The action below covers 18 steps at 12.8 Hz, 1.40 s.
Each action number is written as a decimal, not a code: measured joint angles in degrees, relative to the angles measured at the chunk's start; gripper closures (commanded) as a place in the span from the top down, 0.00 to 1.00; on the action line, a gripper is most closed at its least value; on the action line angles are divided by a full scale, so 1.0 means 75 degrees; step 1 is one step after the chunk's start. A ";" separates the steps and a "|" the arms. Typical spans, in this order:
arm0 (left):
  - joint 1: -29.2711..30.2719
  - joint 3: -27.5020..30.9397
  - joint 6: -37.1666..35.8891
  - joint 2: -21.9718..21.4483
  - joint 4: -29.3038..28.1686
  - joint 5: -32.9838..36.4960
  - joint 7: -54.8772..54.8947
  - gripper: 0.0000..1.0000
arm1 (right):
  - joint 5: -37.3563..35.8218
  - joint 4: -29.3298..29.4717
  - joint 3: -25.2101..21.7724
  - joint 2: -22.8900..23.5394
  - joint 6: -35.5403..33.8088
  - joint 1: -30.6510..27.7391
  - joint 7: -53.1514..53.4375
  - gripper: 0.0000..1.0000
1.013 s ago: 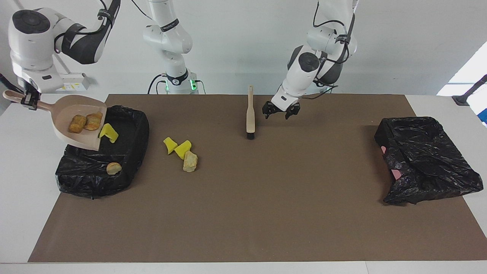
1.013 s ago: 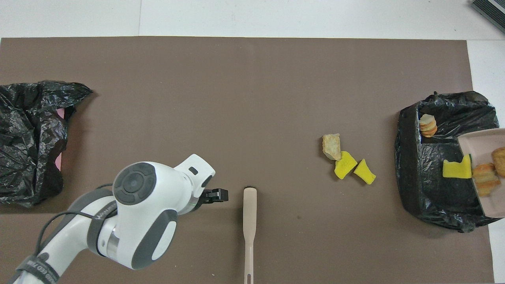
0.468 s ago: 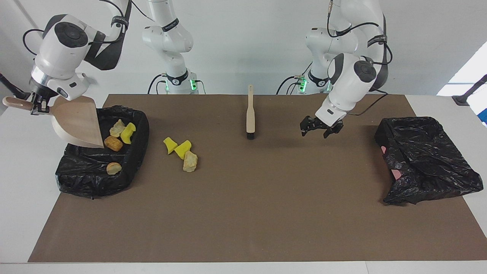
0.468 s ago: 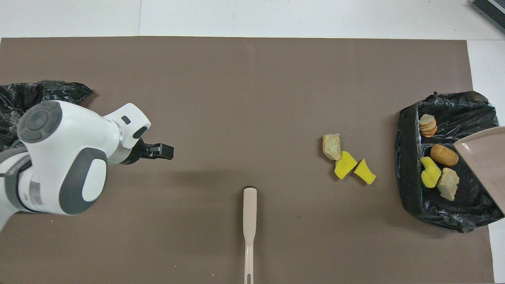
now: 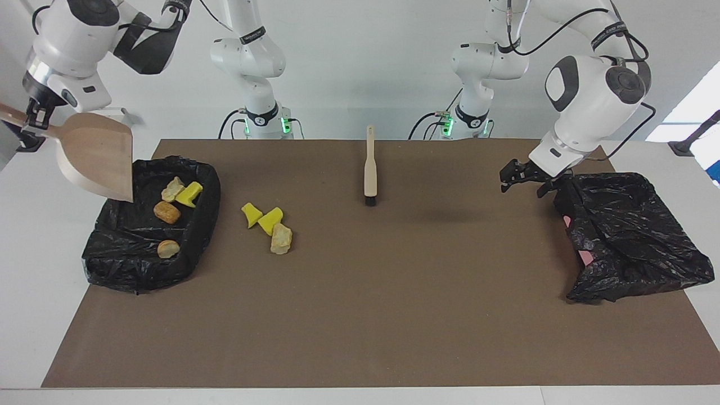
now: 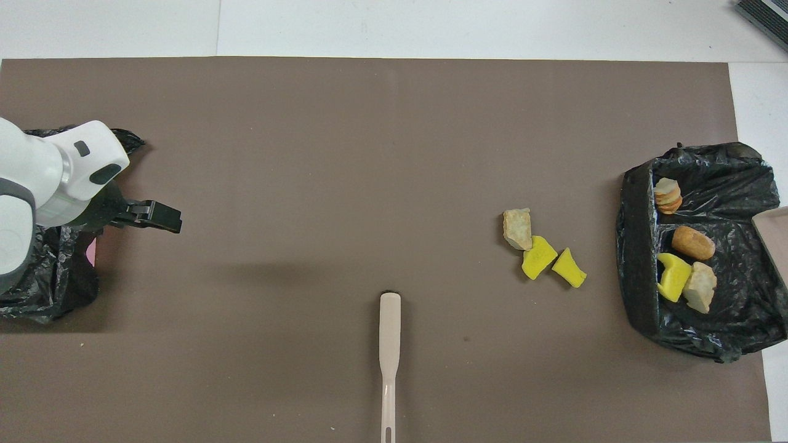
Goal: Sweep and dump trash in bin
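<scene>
White tabletop (image 5: 34, 270), matte brown mat (image 5: 394, 292). Crinkly black-lined bin (image 5: 112, 264). Right claw (image 5: 35, 115) clamped on dustpan (image 5: 95, 163); left claw (image 5: 526, 179) apart.

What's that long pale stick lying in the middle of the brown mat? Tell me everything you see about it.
It is a hand brush, pale beige, plastic or wood by its look. It has a slim handle with a slot at its end, widening into a flat paddle-like head with a short tuft of black bristles at the tip. It lies flat on the brown mat, handle pointing toward the robots, bristles away from them. Nothing touches it; neither gripper is near it.
</scene>
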 measured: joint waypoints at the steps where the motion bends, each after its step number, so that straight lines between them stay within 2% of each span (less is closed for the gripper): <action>1: 0.0015 0.0002 -0.0420 -0.0006 0.0276 0.0087 0.0020 1.00 | 0.0495 0.0000 0.0112 -0.0165 -0.0393 0.0005 0.0552 0.00; 3: 0.0014 -0.0021 -0.1264 -0.0035 0.0891 0.0255 0.0020 1.00 | 0.1456 -0.0008 0.0516 -0.0296 -0.1021 0.0032 0.1956 0.00; 5: 0.0015 -0.0020 -0.1723 -0.0135 0.1313 0.0428 0.0020 1.00 | 0.2508 -0.0014 0.1028 -0.0298 -0.1449 0.0084 0.4007 0.00; 8: 0.0051 -0.0006 -0.1958 -0.0300 0.1358 0.0569 0.0176 1.00 | 0.4132 -0.0018 0.1911 -0.0276 -0.1543 0.0216 0.7466 0.00; 10: 0.0220 -0.0001 -0.1971 -0.0293 0.1341 0.0570 0.0243 1.00 | 0.4953 -0.0007 0.2298 -0.0102 -0.1521 0.0668 0.9877 0.00; 12: 0.0290 -0.0001 -0.1965 -0.0293 0.1341 0.0570 0.0243 1.00 | 0.5301 0.0075 0.2345 0.0413 -0.1316 0.1423 1.2280 0.00; 15: 0.0290 -0.0022 -0.1961 -0.0293 0.1342 0.0570 0.0243 1.00 | 0.5599 0.0257 0.2356 0.1647 -0.0362 0.2533 1.5728 0.00; 16: 0.0290 -0.0021 -0.1960 -0.0293 0.1342 0.0570 0.0243 1.00 | 0.5679 0.0320 0.2359 0.2089 0.0107 0.2835 1.6608 0.00; 18: 0.0290 -0.0021 -0.1960 -0.0293 0.1342 0.0570 0.0243 1.00 | 0.6008 0.0609 0.2350 0.2887 0.0689 0.3245 1.7473 0.00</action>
